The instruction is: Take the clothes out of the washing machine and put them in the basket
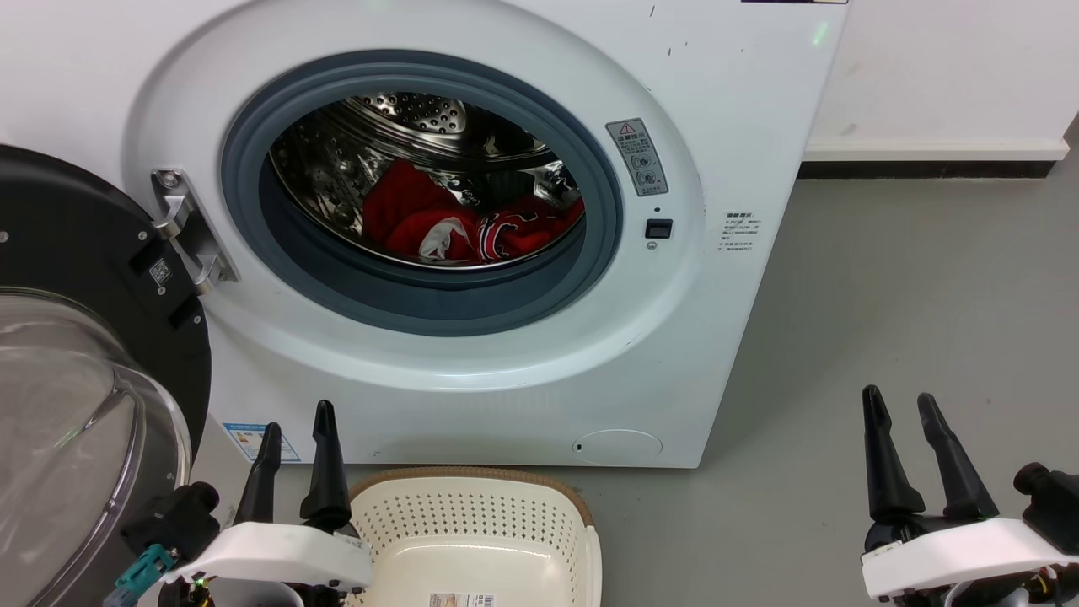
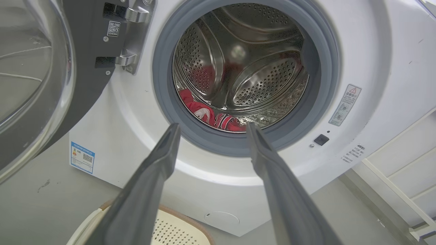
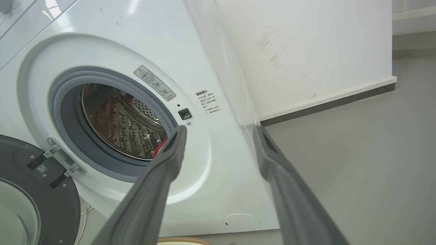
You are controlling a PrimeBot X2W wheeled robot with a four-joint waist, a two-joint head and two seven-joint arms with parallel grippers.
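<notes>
**A:** Trouble ahead, did you think?

**B:** Possibly. Nearest, at the frame's lower corners, the left gripper [image 1: 297,420] and right gripper [image 1: 898,396] both stood spread and empty. The cream perforated plastic basket [image 1: 472,514] sat at lower centre, just beside the left one.

**A:** And farther?

**B:** Crumpled red fabric clothes [image 1: 472,223] lay deep in the big white front-loading washing machine [image 1: 742,126], centre frame. A finger reaching in might have snagged the grey rubber seal [image 1: 421,308], or dragged out one garment only.

The clothes [image 1: 405,211] are coloured red with white trim; the washer [image 1: 742,126] white, grey-sealed; the basket [image 1: 472,514] cream, perforated, brown-rimmed.
</notes>
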